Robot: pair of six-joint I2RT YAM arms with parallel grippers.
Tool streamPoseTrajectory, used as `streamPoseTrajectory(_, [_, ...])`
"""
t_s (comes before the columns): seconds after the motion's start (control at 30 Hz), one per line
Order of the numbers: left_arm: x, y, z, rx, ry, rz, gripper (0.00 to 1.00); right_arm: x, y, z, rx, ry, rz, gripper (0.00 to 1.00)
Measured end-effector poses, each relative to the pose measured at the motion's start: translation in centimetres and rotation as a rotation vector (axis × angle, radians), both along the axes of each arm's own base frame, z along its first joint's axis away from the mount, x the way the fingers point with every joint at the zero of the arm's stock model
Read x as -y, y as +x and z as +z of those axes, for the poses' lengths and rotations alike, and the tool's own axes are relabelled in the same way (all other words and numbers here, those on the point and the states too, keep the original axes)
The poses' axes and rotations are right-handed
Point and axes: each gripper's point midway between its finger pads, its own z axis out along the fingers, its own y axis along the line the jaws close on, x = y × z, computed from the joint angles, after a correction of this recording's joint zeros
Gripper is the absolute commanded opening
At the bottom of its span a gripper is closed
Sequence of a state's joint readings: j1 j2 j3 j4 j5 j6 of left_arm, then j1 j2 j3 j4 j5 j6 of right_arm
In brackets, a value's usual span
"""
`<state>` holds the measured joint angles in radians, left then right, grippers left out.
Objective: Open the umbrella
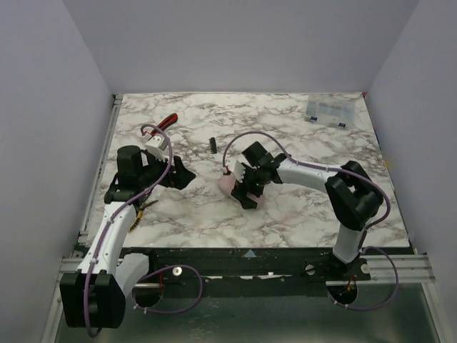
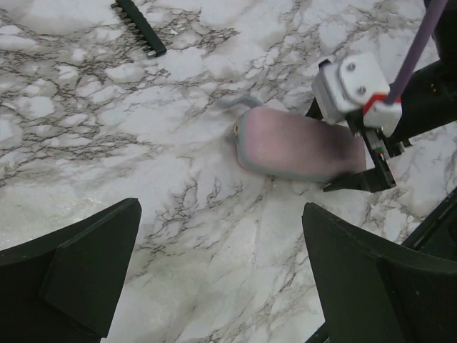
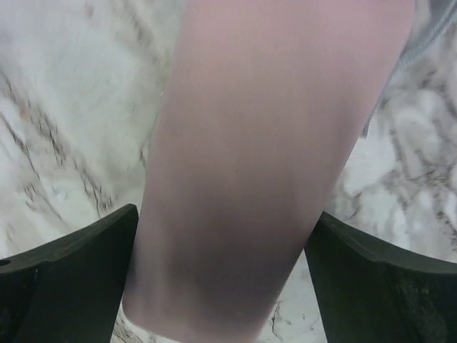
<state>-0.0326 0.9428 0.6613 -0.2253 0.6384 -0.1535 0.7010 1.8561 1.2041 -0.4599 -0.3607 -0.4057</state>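
Marble table (image 1: pixel 300 214), top view first: the umbrella (image 1: pixel 228 184) lies folded near the middle. The right gripper (image 1: pixel 246 187) is down on it, and the left gripper (image 1: pixel 187 175) sits just to its left, not touching. A red-and-black tool (image 1: pixel 166 121) is well off at the back.

Left wrist view: the left gripper (image 2: pixel 221 214) has its fingers wide apart with only bare marble between them. The umbrella (image 2: pixel 300 146) lies flat ahead, its far end inside the right gripper (image 2: pixel 350 146).

Right wrist view: pink fabric of the umbrella (image 3: pixel 271 107) fills the whole gap. Both fingers (image 3: pixel 64 279) look pressed against it, so I'd call the right gripper (image 3: pixel 225 214) clamped on the bundle.

My worry is that the grip is on soft canopy, and I can't see the handle or shaft anywhere. Pull from there and the fabric could just slip or bunch. Squeezing the canopy also pins shut the very thing that has to spread. With the left holding nothing, any lift could let it swing.
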Motion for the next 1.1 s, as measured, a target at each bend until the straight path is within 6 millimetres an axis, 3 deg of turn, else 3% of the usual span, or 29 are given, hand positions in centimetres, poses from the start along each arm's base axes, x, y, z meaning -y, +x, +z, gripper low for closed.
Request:
streamPoseTrajectory(0.13, [1.0,-0.4,-0.7,-0.031,-0.034,-0.081,0.98,3.3,-2.2,-1.2,0.142,-0.084,0.226,0.87])
streamPoseTrajectory(0.23, [2.0,-1.0,-1.9,-0.055,-0.049,-0.195,0.86,6.1,-3.3,-0.6,0.286,-0.123,0.392,0.82])
streamPoseTrajectory(0.3, [3.0,-2.0,-2.5,-0.035,-0.056,-0.325,0.84,7.7,-4.2,-0.3,0.37,-0.149,0.502,0.74])
streamPoseTrajectory(0.37, [3.3,-2.6,-2.7,0.032,-0.032,-0.419,0.84,8.6,-4.7,-0.2,0.407,-0.171,0.574,0.74])
streamPoseTrajectory(0.5, [4.1,-3.7,-3.1,0.234,0.108,-0.598,0.82,8.7,-3.9,0.0,0.473,-0.203,0.657,0.78])
streamPoseTrajectory(0.6, [5.2,-5.3,-4.2,0.355,0.223,-0.742,0.76,8.8,-3.5,0.1,0.502,-0.22,0.686,0.89])
streamPoseTrajectory(0.67, [6.0,-6.5,-5.4,0.403,0.279,-0.826,0.75,8.8,-3.4,0.3,0.497,-0.225,0.686,1.0])
streamPoseTrajectory(0.83, [7.4,-10.2,-9.6,0.41,0.364,-0.99,0.71,7.6,-2.6,1.5,0.461,-0.193,0.603,1.0])
streamPoseTrajectory(0.93, [7.2,-10.4,-10.8,0.389,0.381,-0.99,0.62,6.7,-2.8,2.1,0.436,-0.14,0.56,1.0])
streamPoseTrajectory(1.1, [7.9,-9.0,-11.0,0.37,0.399,-0.946,0.54,6.1,-3.9,1.6,0.368,-0.085,0.531,0.99])
